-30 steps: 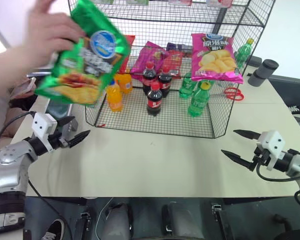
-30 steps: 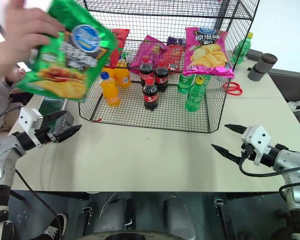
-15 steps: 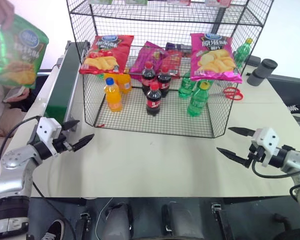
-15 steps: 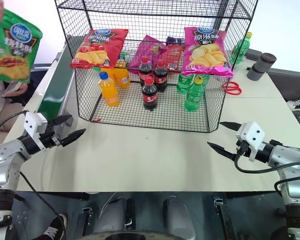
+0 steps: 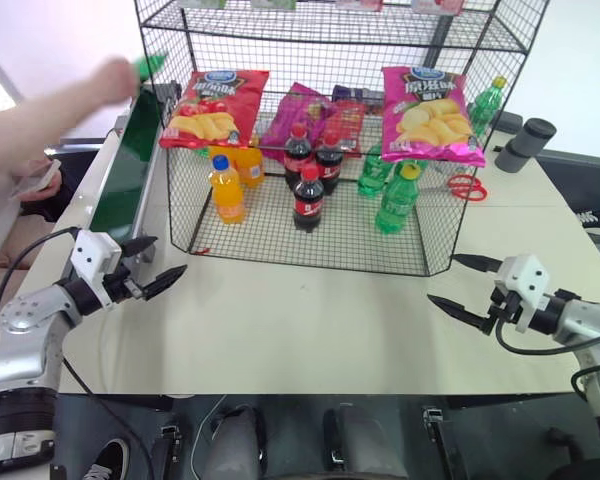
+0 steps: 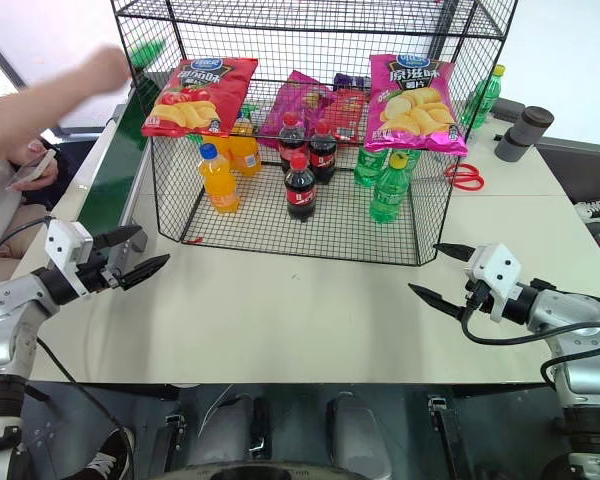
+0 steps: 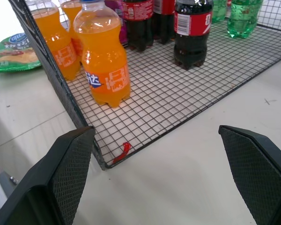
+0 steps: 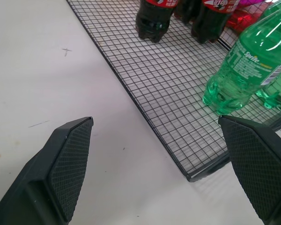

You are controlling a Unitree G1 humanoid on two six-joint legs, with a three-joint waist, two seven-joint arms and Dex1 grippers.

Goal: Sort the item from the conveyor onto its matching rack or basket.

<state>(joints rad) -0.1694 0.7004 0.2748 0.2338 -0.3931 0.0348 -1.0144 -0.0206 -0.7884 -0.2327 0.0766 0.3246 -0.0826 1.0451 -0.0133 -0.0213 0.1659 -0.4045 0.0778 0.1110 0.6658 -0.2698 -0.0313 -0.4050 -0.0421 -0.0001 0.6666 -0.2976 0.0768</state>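
Landmark: the rack (image 5: 310, 150).

Nearest, in front of the rack: left hand (image 5: 152, 262) and right hand (image 5: 464, 284) both hover over bare counter (image 5: 300, 320), fingers spread wide, nothing held. Open room here is wide between the two hands.

Left of the rack: conveyor (image 5: 128, 170) runs along the counter's edge, close against the rack's side wire. A person's arm (image 5: 50, 110) reaches over its far end.

The green crisp bag (image 7: 14, 51) lies flat beyond the rack's left wall, by the orange bottles (image 7: 103, 61); whether on the belt, cannot tell.

Judgement: bag light, air-filled, glossy, likely slippery and crushable. Pinch a crimped end seam, gently. Mind rack wire on approach.
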